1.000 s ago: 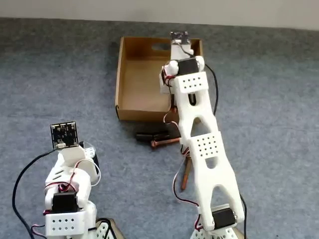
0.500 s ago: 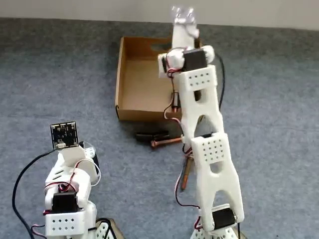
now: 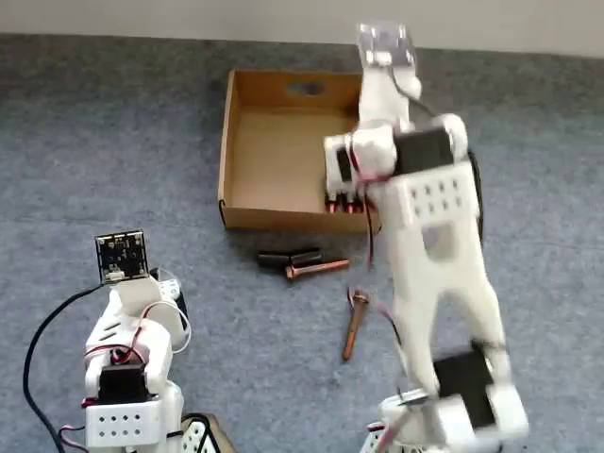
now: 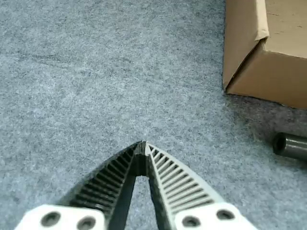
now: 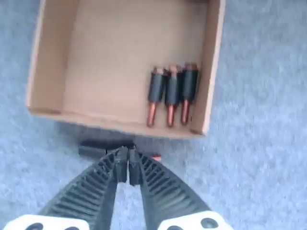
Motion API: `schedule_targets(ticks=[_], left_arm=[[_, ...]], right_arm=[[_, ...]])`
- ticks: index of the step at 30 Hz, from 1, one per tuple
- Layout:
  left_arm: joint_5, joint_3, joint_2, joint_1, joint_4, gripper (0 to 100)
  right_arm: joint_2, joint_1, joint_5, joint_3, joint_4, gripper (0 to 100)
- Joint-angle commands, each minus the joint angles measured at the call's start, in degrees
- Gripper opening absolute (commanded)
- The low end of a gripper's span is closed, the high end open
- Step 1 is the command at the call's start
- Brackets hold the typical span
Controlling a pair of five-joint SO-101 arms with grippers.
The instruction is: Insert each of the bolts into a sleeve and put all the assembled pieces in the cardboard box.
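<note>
Inside the shallow brown cardboard box [image 5: 53, 57] we see three assembled pieces [image 5: 171, 93], each a copper-coloured bolt pushed through a black cylindrical sleeve. They lie side by side, touching one another, in the corner by the box's right wall, with their bare copper shanks pointing at the near wall. From the high view the same trio [image 3: 344, 201] peeks out beside the white right arm [image 3: 429, 245], which is raised over that side of the box [image 3: 274, 151].

On the grey carpet [image 3: 113, 142], just in front of the box's near wall, lie two loose black cylindrical sleeves [image 3: 288, 257]. A loose copper-coloured metal bolt [image 3: 316, 270] lies just beside them, roughly parallel. A second copper-coloured bolt [image 3: 356, 326] lies a little nearer the arms' bases, apart from the first.

The right gripper [image 5: 127, 158] hangs above the carpet on the near side of the box, its ribbed black jaws pressed together on nothing (the loose sleeves show just past the tips).

The left gripper [image 4: 144, 146] is low over bare carpet, jaws likewise closed and empty, with a box corner [image 4: 259, 52] and one end of a sleeve [image 4: 290, 145] ahead of it.
</note>
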Motion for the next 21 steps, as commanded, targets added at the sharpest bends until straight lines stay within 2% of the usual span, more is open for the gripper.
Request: schedule_targets(ticks=[1, 4, 8, 11, 14, 18, 21], left_arm=[[-0.53, 0.92, -0.75, 0.84, 0.09, 1], [-0.53, 0.92, -0.75, 0.84, 0.09, 1], [-0.53, 0.92, -0.75, 0.84, 0.09, 1], [-0.53, 0.92, -0.75, 0.84, 0.09, 1], [-0.53, 0.92, -0.75, 0.84, 0.09, 1], [-0.53, 0.92, -0.75, 0.84, 0.09, 1], [-0.53, 0.92, -0.75, 0.75, 0.09, 1]], right_arm=[[-15.16, 0.13, 4.48, 23.6, -6.02, 1.0], [-22.29, 0.48, 8.09, 36.88, -9.27, 1.0], [-24.66, 0.13, 8.53, 49.36, -14.02, 1.5], [-23.87, 0.13, 8.44, 56.22, -18.59, 8.0], [-22.02, 0.13, 5.63, 60.09, -22.2, 13.4], [-20.0, -0.48, 2.2, 61.14, -28.26, 12.5], [-18.68, -4.7, 2.11, 61.14, -32.48, 10.8]])
